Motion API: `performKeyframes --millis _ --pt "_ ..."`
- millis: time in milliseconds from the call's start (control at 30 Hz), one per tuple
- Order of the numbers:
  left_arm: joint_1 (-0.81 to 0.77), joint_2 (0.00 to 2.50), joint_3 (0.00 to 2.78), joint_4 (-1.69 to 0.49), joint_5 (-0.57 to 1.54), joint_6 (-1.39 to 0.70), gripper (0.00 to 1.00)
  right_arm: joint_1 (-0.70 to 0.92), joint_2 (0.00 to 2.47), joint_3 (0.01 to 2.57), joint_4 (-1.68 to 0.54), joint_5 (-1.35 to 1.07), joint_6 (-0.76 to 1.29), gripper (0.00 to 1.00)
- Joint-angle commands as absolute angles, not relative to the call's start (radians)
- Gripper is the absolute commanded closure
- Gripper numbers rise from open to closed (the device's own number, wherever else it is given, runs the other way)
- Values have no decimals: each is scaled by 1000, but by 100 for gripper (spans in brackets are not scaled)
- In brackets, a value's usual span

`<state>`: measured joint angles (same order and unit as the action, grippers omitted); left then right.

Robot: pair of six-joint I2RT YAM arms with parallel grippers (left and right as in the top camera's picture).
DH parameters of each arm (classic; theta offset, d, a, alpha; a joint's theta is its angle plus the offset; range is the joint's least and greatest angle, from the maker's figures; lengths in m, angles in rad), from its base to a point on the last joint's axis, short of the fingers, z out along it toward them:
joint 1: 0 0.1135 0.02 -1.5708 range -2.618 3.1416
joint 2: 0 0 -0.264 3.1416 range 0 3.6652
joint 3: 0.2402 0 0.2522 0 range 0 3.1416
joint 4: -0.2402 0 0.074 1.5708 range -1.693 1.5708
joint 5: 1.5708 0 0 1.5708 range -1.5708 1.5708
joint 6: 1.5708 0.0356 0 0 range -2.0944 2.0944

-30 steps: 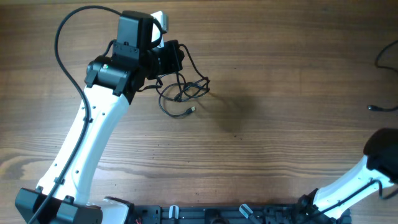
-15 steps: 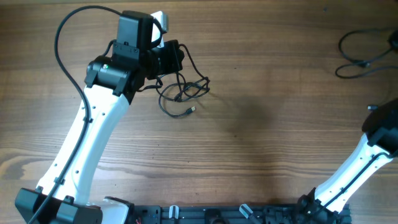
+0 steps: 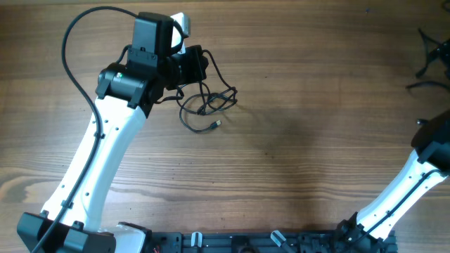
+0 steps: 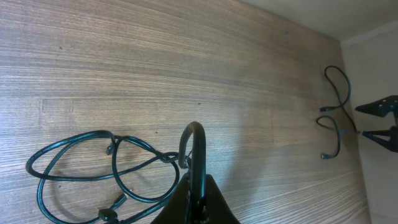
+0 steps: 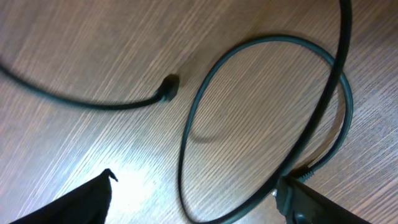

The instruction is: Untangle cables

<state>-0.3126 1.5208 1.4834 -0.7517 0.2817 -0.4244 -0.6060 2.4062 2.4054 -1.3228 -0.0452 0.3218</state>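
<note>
My left gripper (image 4: 194, 182) clenches a strand of the tangle (image 3: 208, 104), probably anchoring it. My right gripper (image 5: 199, 198) hangs released over a separate cable (image 5: 273, 38), set well apart.

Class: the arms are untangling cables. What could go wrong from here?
The left fingers pinch one strand of the tangle; pulling there may tighten it. The loose cable lies near the edge of the table, below the open right fingers, so a nudge could push it off.
</note>
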Motion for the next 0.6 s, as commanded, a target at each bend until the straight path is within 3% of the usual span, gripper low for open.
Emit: performKeyframes --millis 0,333,567 --pt "-317 1526 1492 -748 271 -427 96 -605 2251 2417 -1327 -194 211 10" --pt "-317 1526 1492 -748 272 -427 96 -562 2050 2417 -1386 -659 20 7" --pt "-311 1526 1492 -744 263 -506 96 -395 2058 2399 -1439 -693 -24 11"
